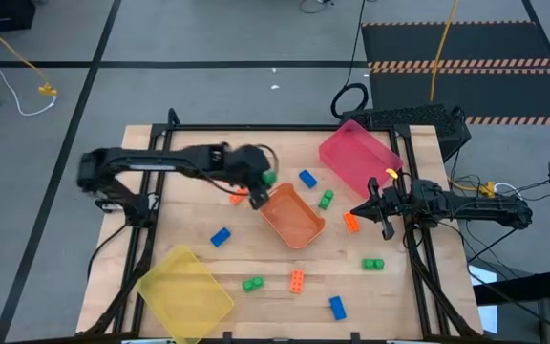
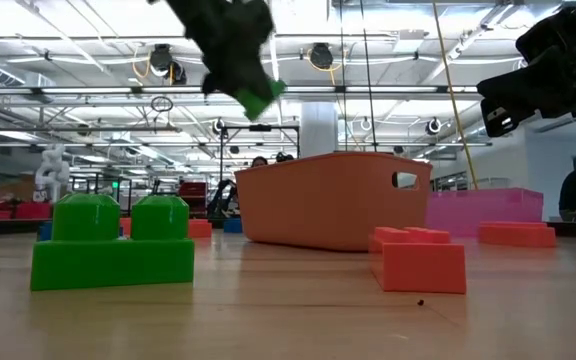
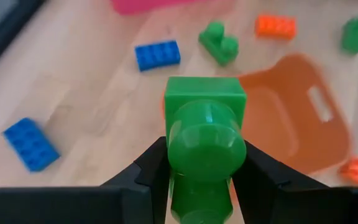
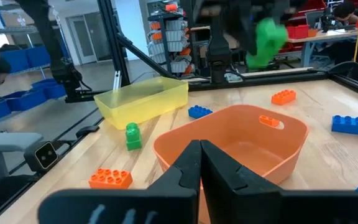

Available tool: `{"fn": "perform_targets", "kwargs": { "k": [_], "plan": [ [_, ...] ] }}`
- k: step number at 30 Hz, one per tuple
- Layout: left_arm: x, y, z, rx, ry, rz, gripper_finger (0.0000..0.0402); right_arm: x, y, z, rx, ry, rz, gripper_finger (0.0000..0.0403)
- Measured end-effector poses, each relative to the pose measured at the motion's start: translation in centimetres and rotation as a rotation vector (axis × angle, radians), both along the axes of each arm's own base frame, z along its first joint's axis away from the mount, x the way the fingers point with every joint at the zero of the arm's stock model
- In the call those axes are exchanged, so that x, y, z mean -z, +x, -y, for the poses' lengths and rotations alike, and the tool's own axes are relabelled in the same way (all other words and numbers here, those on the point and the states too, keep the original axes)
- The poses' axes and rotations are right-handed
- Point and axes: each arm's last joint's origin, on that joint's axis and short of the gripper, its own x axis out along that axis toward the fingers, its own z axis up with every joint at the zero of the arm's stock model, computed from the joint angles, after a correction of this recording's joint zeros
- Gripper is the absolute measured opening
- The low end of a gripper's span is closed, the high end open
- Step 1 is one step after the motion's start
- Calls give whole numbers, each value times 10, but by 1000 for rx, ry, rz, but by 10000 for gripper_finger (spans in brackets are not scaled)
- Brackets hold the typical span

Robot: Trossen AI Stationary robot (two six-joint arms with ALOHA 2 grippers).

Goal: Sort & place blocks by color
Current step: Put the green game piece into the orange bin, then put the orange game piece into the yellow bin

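A wooden surface (image 1: 189, 143) seen from above, described left to right. Near the front left corner sits a translucent yellow tray (image 1: 186, 294). Above the surface's left half, the left hand (image 1: 259, 179) is raised off the wood and pinches a green block (image 3: 205, 149) between its two fingers, just beside the rim of the orange tray (image 1: 292, 216) at the centre. Blue, green and orange blocks lie scattered around the trays, including a blue block (image 1: 221, 237) left of the orange tray and an orange block (image 1: 297, 281) in front of it. A pink tray (image 1: 356, 156) stands toward the back right. At the right edge, the right hand (image 1: 370, 209) hovers with its fingers pressed together, holding nothing.
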Motion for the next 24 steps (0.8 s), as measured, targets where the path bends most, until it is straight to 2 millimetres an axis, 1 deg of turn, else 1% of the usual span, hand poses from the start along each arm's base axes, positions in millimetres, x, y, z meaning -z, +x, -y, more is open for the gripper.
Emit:
{"fn": "perform_targets", "kwargs": {
  "k": [4,7,12,15,16,17,21,24],
  "plan": [
    [23,30,-1,37,10,-88,134,0,0,0,0,3,-1,4],
    [33,43,-2,60,18,-141,134,0,0,0,0,7,-3,4],
    [48,54,-3,106,11,-194,134,1,0,0,2,32,-11,4],
    [51,55,-3,112,10,-204,138,1,0,0,2,34,-13,4],
    [51,55,-3,115,17,-206,155,1,0,0,3,34,-14,4],
    [51,55,-4,111,26,-208,182,1,0,0,3,34,-15,4],
    [46,53,-5,102,36,-205,304,1,0,0,3,34,-18,4],
    [45,51,-5,100,34,-212,370,1,0,0,3,34,-20,4]
  ]
}}
